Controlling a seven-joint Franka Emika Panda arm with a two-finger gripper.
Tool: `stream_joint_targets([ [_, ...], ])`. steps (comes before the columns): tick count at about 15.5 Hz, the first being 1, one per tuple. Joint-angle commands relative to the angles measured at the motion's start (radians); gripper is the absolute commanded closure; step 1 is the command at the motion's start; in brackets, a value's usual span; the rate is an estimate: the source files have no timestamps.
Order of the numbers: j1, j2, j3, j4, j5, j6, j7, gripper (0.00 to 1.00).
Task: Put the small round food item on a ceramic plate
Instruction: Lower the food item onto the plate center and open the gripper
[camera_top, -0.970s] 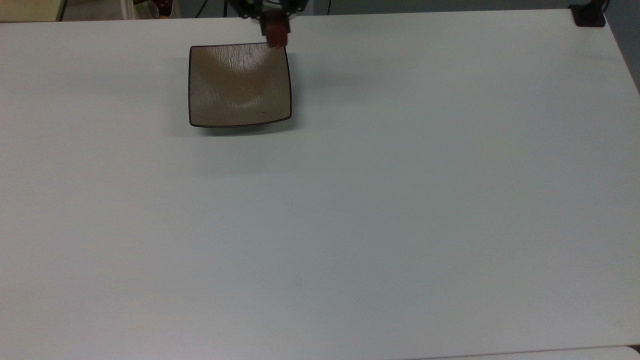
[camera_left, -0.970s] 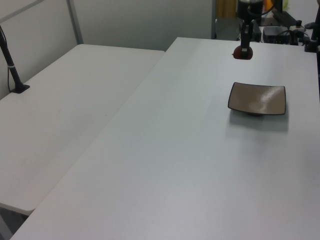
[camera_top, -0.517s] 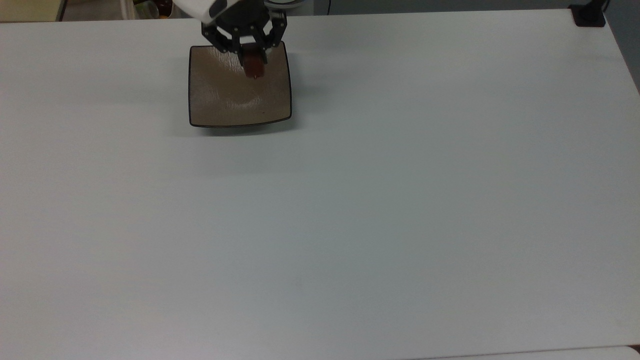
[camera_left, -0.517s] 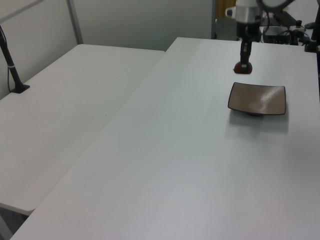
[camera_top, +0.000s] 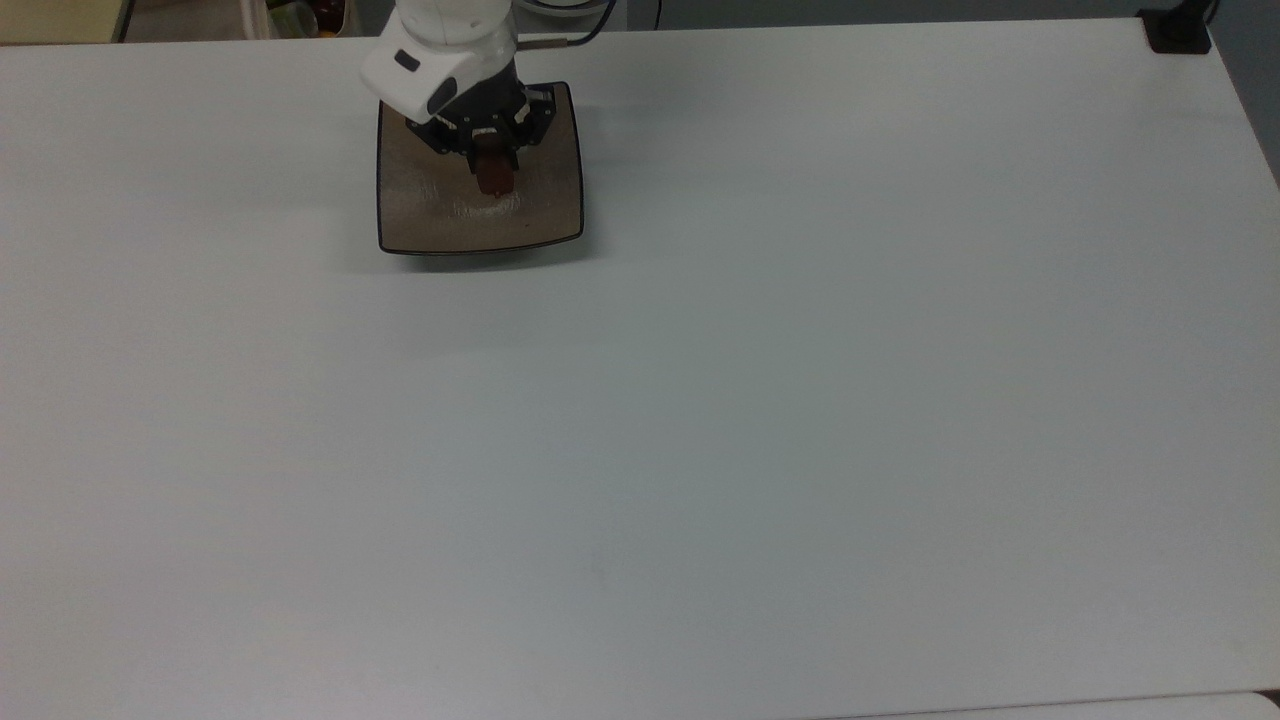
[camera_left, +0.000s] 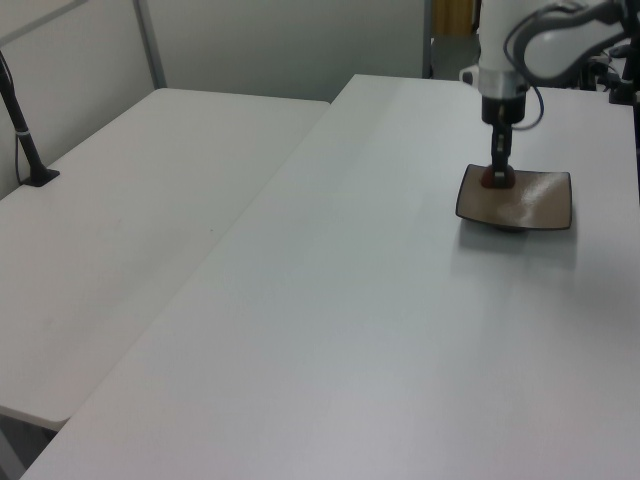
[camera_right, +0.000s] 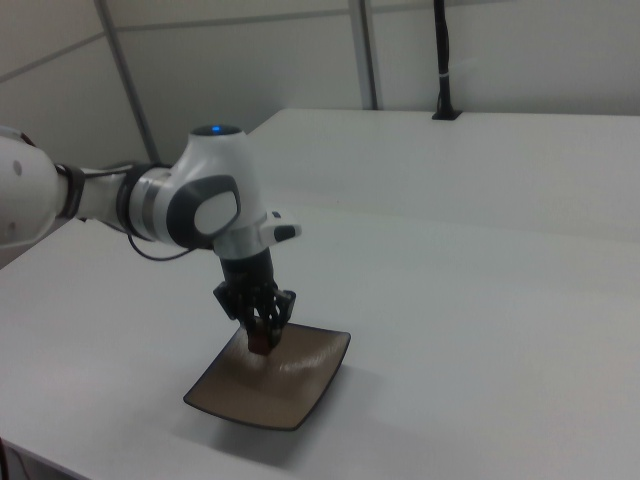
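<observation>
right now the gripper (camera_top: 493, 172) is clamped on the small round food item (camera_top: 494, 180), held low over the middle of the ceramic plate (camera_top: 540, 215). it looks light, glossy and likely slippery, pinched across its sides. the plate seems breakable. the worktop (camera_top: 800, 400) around is bare, so nothing blocks the way.

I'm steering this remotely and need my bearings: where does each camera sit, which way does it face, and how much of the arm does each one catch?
Top view: high above, looking down the white table; the gripper holds the small round food item over the ceramic plate, with the white wrist behind it.
Left view: raised at one table end, looking along it; plate far off, forearm above it.
Right view: raised, close, opposite side; plate in front, the arm reaching from the right view's left.
All three views share plate, gripper and food item.
</observation>
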Motion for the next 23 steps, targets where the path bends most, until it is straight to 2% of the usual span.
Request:
stream_joint_targets([
  [1, -0.018, 0.013, 0.001, -0.082, -0.029, 0.113, -0.022, 0.62],
  [8, -0.032, 0.044, -0.002, -0.114, -0.044, 0.179, -0.02, 0.61],
  [9, -0.036, 0.042, -0.005, -0.114, -0.044, 0.176, -0.02, 0.56],
  [13, -0.029, 0.018, -0.005, -0.102, -0.044, 0.165, -0.007, 0.06],
  [14, -0.025, 0.001, -0.005, -0.094, -0.044, 0.163, -0.005, 0.0],
  [16, -0.018, -0.017, -0.002, -0.052, -0.042, 0.116, -0.005, 0.0],
  [23, 0.033, -0.016, 0.006, 0.267, -0.01, -0.207, 0.064, 0.0],
])
